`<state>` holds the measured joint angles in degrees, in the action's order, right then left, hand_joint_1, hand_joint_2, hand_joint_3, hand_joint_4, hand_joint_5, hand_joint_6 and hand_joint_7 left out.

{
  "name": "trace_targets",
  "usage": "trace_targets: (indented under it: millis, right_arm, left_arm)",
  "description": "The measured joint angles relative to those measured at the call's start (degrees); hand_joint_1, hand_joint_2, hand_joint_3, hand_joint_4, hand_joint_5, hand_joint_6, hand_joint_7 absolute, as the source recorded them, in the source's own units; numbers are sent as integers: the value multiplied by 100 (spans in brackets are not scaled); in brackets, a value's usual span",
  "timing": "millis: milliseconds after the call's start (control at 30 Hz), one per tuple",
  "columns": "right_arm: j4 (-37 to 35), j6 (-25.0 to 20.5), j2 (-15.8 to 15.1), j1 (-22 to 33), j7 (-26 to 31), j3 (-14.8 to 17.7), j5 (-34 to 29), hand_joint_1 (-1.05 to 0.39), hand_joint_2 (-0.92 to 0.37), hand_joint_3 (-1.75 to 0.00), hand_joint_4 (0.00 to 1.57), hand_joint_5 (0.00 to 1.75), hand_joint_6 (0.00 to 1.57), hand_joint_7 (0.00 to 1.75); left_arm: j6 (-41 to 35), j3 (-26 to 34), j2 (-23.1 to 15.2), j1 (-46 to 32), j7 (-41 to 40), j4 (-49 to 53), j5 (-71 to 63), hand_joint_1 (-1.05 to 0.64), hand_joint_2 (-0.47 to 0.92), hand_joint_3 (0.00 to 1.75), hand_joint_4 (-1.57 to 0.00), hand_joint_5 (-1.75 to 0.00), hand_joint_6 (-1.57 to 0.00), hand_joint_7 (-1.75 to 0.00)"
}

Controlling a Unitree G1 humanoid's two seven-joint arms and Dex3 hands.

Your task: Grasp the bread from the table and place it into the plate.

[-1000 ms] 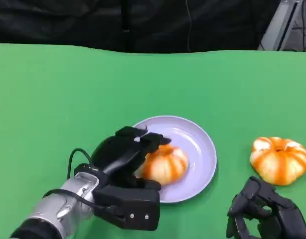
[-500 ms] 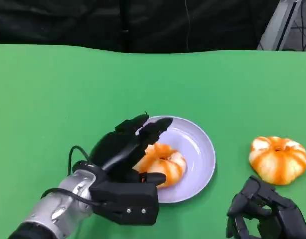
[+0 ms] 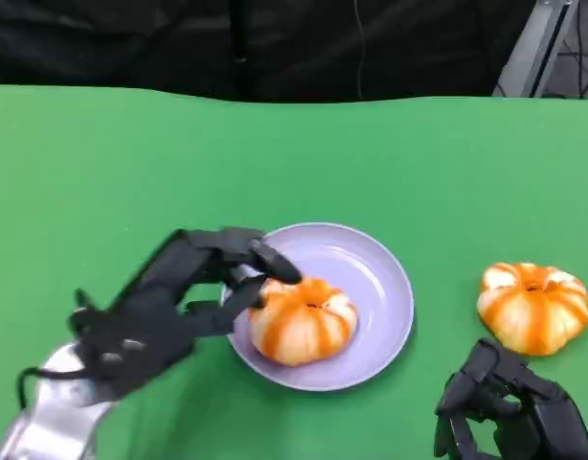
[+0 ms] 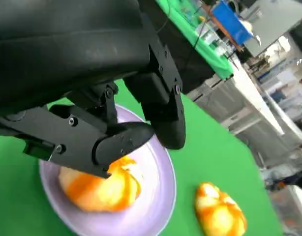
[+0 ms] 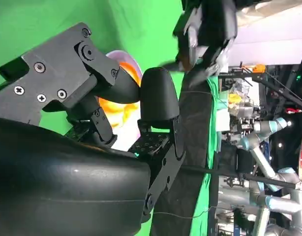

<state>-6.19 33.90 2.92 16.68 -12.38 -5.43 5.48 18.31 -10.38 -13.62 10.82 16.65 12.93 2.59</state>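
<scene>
The bread lies in the plate, on the part of it that is closest to the left hand. The fingertips of this hand cover a little of the bread's near edge, so I cannot tell if they touch it; in the left wrist view the fingers are closing over the bread and hold nothing, so the hand is empty. The far half of the plate is bare. A second bread sits on the green tabletop, well apart from the plate and just beyond the right hand. This hand is cut off by the picture's edge, low on the tabletop; its fingers look curled in with nothing between them. Much free tabletop lies beyond both hands up to the far edge. The left forearm is blurred.
</scene>
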Motion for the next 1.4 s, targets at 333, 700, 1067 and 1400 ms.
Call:
trace_targets:
  millis: [333, 700, 1067, 1400]
  right_arm:
    - [-37, 6, -3, -57, -60, 14, 63, -16, -55, -123, 83, 175, 75, 155]
    - [-60, -64, -111, -80, -159, 127, 158, -16, -52, -126, 83, 175, 75, 156]
    - [-124, 10, -100, -73, -175, 128, 155, -17, -52, -126, 83, 175, 74, 158]
    - [2, -7, -100, 14, -173, 114, 155, -16, -52, -126, 82, 175, 73, 158]
  left_arm:
    - [-2112, 1188, -245, -2061, 1808, -1429, 2973, -8, 58, 113, -88, -175, -83, -158]
    - [-2407, 1779, 56, -2526, 2316, -806, 3353, -13, 61, 107, -90, -175, -76, -174]
    - [-2417, 2031, 105, -2354, 2355, -698, 3250, -10, 62, 104, -88, -175, -77, -168]
    - [-2432, 2035, 168, -2363, 2346, -739, 3092, -11, 64, 101, -88, -175, -77, -168]
